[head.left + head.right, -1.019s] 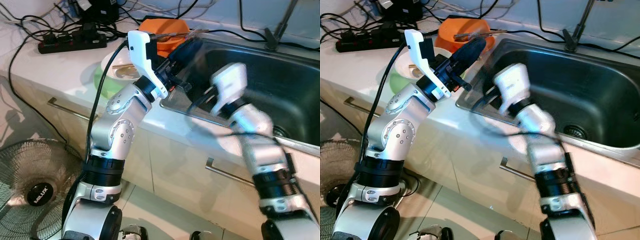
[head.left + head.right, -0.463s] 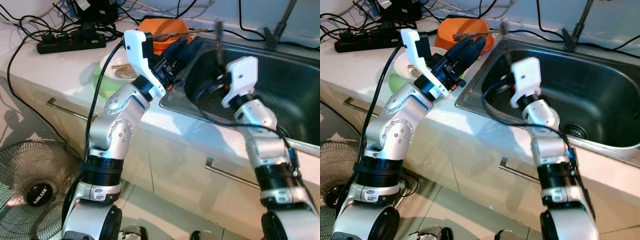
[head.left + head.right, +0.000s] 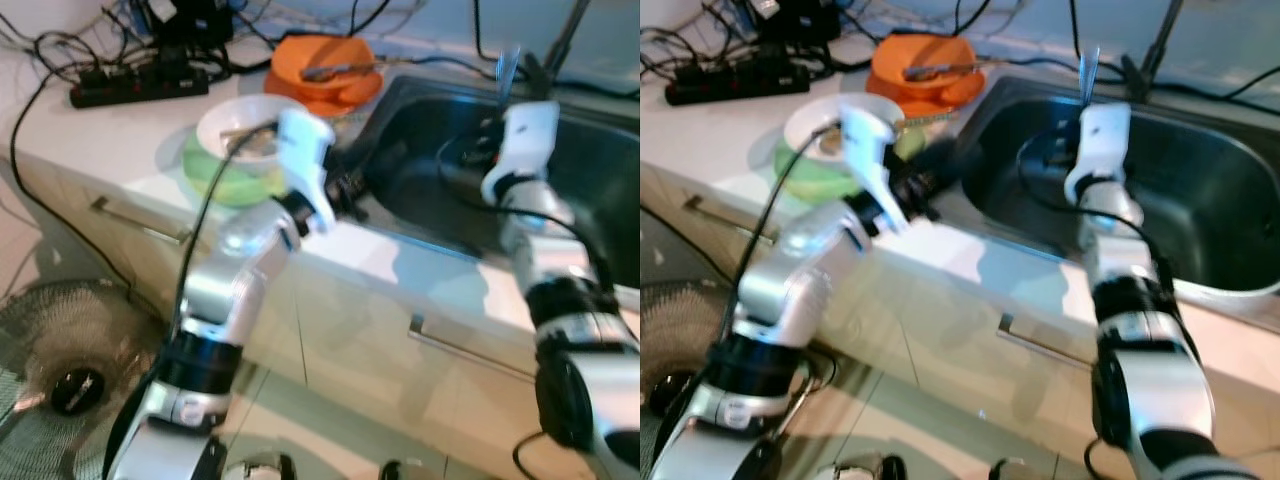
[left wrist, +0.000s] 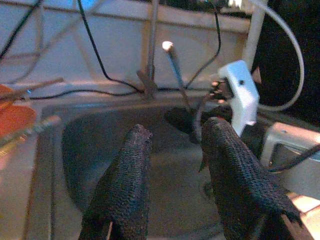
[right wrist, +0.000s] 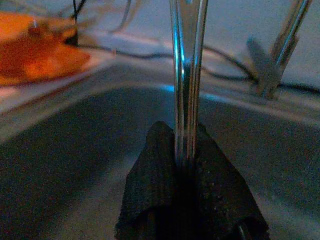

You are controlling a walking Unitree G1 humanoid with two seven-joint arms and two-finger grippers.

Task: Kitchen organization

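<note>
A thin metal utensil (image 5: 187,75), its working end out of frame so I cannot tell spoon from fork, stands upright above the sink (image 3: 590,190), pinched between the two black fingers of the right tool (image 5: 186,150), which are closed on its handle. In the head views it shows as a pale sliver (image 3: 1087,72) rising from the right wrist over the basin's left half.

The left tool (image 4: 172,150) hovers at the sink's near-left corner, fingers apart and holding nothing, aimed across the basin.

On the counter (image 3: 120,150) left of the sink sit an orange dish (image 3: 325,72) with another utensil (image 3: 335,70) lying across it, and a white bowl nested on a green one (image 3: 235,150). A power strip (image 3: 140,85) and cables lie further back.

By my judgement the tidying is at an early stage: one utensil is lifted but not yet placed anywhere, and the dishes on the counter look untouched.
</note>
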